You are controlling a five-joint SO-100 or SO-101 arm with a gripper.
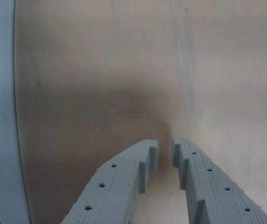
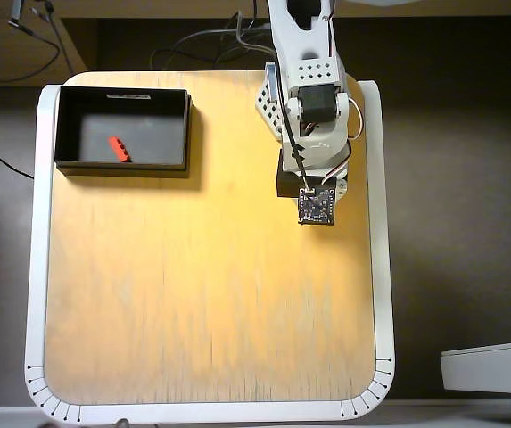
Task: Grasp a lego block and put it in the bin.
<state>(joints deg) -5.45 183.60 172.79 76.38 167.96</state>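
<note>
The red lego block [image 2: 119, 149] lies on the dark floor of the black bin [image 2: 187, 134], which stands at the table's far left corner in the overhead view. The arm [image 2: 313, 98] is folded back at the far right of the table. Its wrist camera board [image 2: 317, 205] covers the gripper from above. In the wrist view the gripper [image 1: 166, 148] points down at bare wood, its two grey fingers almost together with nothing between them. Neither the block nor the bin shows in the wrist view.
The wooden table top [image 2: 201, 285] has a white rim [image 2: 382, 267], also seen at the left edge of the wrist view [image 1: 0, 116]. Cables [image 2: 201, 53] run behind the table. A grey-white object [image 2: 491, 367] sits off the table at the lower right.
</note>
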